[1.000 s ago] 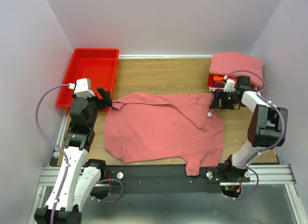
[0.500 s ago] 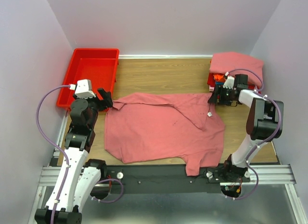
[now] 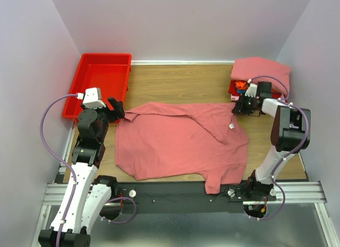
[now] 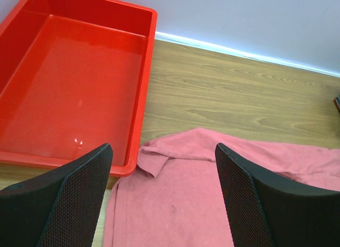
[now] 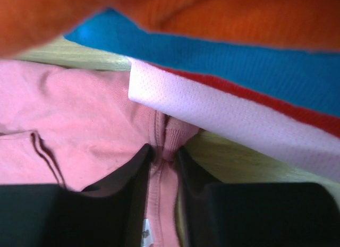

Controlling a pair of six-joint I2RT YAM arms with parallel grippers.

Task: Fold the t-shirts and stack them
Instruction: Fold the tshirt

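A large salmon-pink t-shirt [image 3: 180, 141] lies spread across the table, its white neck tag [image 3: 231, 127] towards the right. My right gripper [image 3: 237, 106] sits at the shirt's far right corner. In the right wrist view it [image 5: 164, 154] is shut on a ribbed edge of that shirt [image 5: 79, 114]. Just behind it is a stack of other t-shirts [image 3: 260, 71], showing pale pink [image 5: 223, 117], red, blue and orange layers. My left gripper [image 3: 116, 110] hovers open over the shirt's far left corner [image 4: 159, 156], its jaws [image 4: 162, 196] wide apart with nothing between them.
A red plastic bin [image 3: 98, 87] stands at the back left, its rim [image 4: 146, 87] right beside the shirt's far left corner. Bare wooden table [image 3: 180, 82] runs between the bin and the stack. Walls close in the back and both sides.
My right gripper moved a little back towards the stack and closed on the salmon-pink shirt's edge. The left arm has stayed still.
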